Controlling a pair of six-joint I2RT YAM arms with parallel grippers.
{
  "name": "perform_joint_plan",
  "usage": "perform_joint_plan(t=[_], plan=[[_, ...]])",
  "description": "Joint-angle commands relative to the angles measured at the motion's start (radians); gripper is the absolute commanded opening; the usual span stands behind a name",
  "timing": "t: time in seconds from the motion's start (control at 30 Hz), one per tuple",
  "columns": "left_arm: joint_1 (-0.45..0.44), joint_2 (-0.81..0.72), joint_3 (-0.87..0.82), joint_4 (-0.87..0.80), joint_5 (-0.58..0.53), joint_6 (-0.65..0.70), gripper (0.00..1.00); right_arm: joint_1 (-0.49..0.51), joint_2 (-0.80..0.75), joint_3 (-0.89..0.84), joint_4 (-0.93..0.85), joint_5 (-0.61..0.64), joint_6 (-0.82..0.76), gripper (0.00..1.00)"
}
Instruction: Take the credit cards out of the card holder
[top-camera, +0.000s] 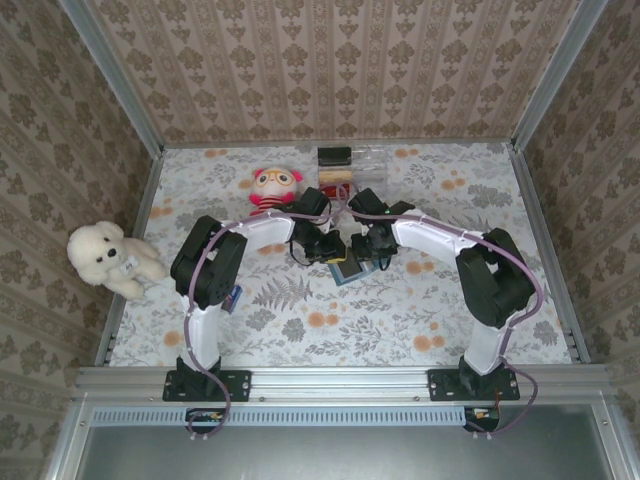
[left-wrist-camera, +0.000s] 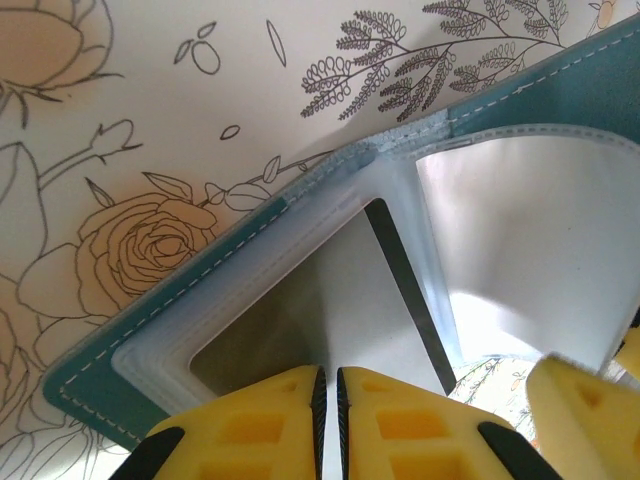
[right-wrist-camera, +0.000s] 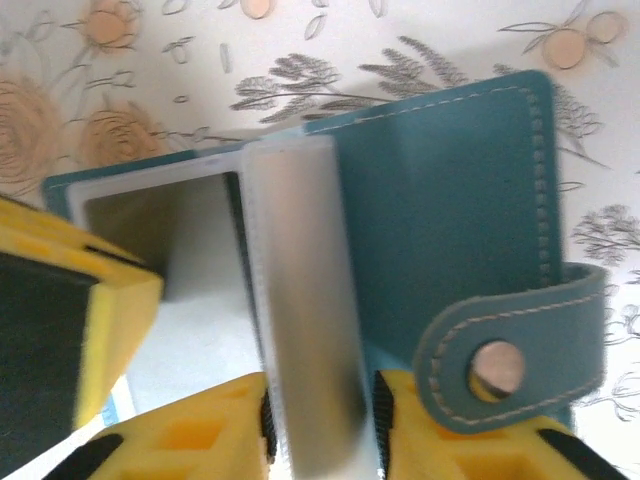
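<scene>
Teal card holder (right-wrist-camera: 450, 190) seems light and floppy, its clear sleeves (left-wrist-camera: 520, 250) slick: take sleeve edges; left gripper (left-wrist-camera: 328, 410) pinches one sleeve, right gripper (right-wrist-camera: 320, 430) flanks another, grip unclear

Top view: bright, even, diffuse light, soft faint shadows on the table (top-camera: 330, 330), everything sharp. Left wrist: warm cast on the print at upper left, hard white glare on the clear sleeves of the card holder (left-wrist-camera: 580, 85), dark reflection lower in the sleeve. Left gripper (left-wrist-camera: 329, 385) sits too close to the lens, so its yellow fingers (left-wrist-camera: 250, 430) are soft. Right wrist: heavy motion blur. Sleeve glare smears to grey-white, stitching and floral print are fuzzy, and the right gripper (right-wrist-camera: 320, 400) is out of focus.
</scene>
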Motion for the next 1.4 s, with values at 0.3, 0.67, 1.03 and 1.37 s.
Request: perform_joint_plan(t=[0.3,0.67,1.03,1.37], plan=[[0.019,-0.029,-0.007,-0.043,-0.016,0.012,0.22,0.01,0.024,0.037,-0.07,0.114,-0.067,0.09],[0.032,-0.19,-0.102,-0.005,-0.02,-0.028,0.31,0.01,-0.106,-0.099,-0.024,-0.133,0.147,0.07],[0.019,-0.142,-0.168,0.058,0.008,-0.06,0.23,0.011,-0.059,-0.155,0.058,-0.089,0.138,0.08],[0.016,-0.119,-0.143,0.052,0.006,-0.059,0.21,0.01,-0.004,-0.118,0.027,-0.005,0.085,0.1]])
